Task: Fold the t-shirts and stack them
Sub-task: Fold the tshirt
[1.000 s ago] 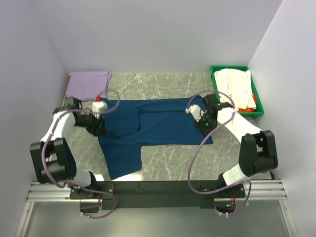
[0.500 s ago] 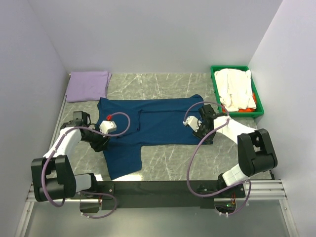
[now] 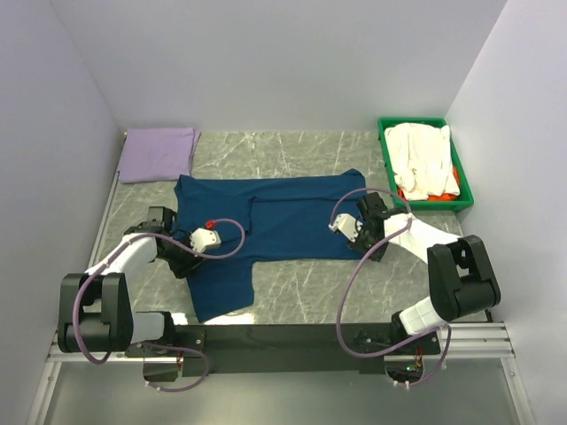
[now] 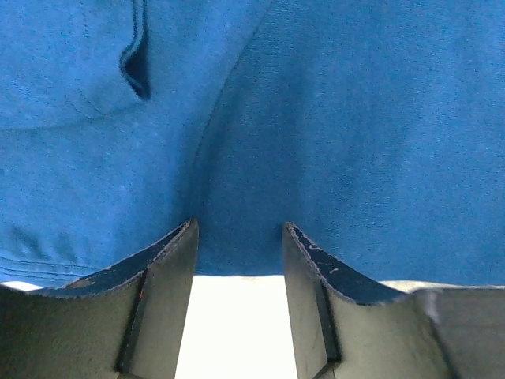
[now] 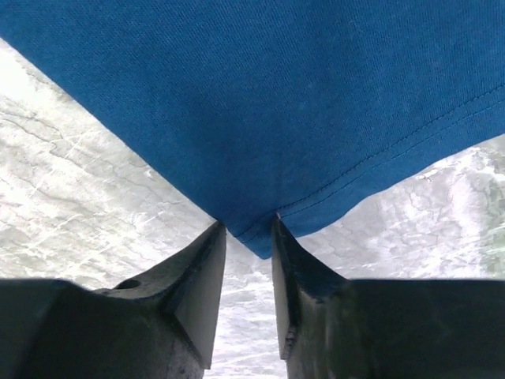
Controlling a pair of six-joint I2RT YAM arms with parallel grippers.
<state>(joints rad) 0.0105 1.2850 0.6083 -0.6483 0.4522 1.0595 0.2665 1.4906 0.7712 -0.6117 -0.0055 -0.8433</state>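
Observation:
A navy blue t-shirt [image 3: 283,226] lies spread flat in the middle of the table. My left gripper [image 3: 183,260] is low at its left edge. In the left wrist view the left gripper [image 4: 239,229] is open, and the shirt's edge [image 4: 237,260] lies across the gap at the fingertips. My right gripper [image 3: 376,250] is at the shirt's near right corner. In the right wrist view the right gripper [image 5: 248,227] has its jaws narrowly apart, with the hemmed corner [image 5: 256,237] between the tips. A folded lavender t-shirt [image 3: 159,152] lies at the back left.
A green bin [image 3: 387,146] stands at the back right. It holds a crumpled white t-shirt [image 3: 425,155] and a bit of orange-red cloth [image 3: 405,191]. Grey marbled tabletop [image 3: 301,288] shows around the navy shirt. Walls close in the left, back and right sides.
Both arms have dropped lower and come toward the near side. The left gripper went from the shirt's back left to its left edge. The right gripper reached the near right corner and narrowed its jaws.

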